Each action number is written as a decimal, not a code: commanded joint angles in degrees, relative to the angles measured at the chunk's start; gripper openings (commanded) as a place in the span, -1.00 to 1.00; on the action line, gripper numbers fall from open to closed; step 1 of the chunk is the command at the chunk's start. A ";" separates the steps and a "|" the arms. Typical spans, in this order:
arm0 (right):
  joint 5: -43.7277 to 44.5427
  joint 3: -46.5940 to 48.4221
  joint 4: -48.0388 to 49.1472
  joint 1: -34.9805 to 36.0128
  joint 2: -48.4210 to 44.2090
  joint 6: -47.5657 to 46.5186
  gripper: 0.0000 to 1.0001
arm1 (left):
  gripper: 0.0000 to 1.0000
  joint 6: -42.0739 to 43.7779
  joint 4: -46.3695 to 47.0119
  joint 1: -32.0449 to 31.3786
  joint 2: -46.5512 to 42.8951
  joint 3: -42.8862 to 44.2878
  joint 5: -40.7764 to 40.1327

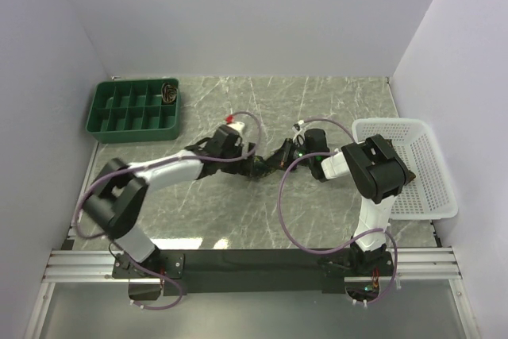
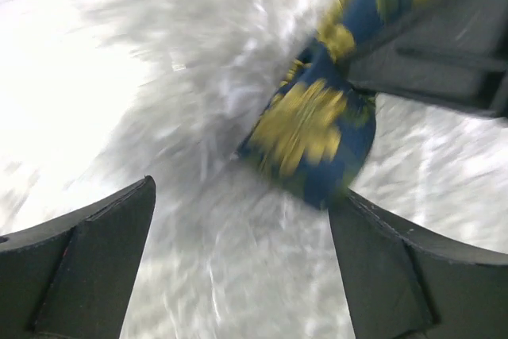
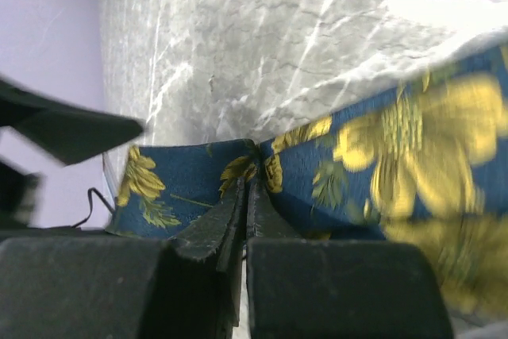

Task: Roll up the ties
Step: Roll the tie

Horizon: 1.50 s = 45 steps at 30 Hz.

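On the grey marbled worktop (image 1: 317, 101) between a green compartment tray (image 1: 131, 109) and white mesh basket (image 1: 421, 172), the right gripper (image 3: 248, 188) clamped a navy yellow-flowered necktie (image 3: 190, 168), the left gripper (image 2: 242, 196) gaping beside it.

No text, label, brand, number or sign can be read in any of the views.
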 commanded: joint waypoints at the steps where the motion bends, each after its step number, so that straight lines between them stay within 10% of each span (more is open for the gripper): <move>1: 4.11 -0.37 -5.06 -0.32 0.66 -1.87 -1.00 | 0.92 -17.57 6.13 1.53 -12.43 -4.56 -6.73; 14: 7.90 -3.62 -2.69 -0.15 -0.83 0.85 -1.00 | 0.99 -50.46 36.45 -1.71 -18.02 -27.95 -7.26; 45: 8.69 -4.50 -1.89 -0.06 -0.57 2.00 -1.00 | 0.26 -47.14 38.92 -5.67 3.79 -14.68 -10.79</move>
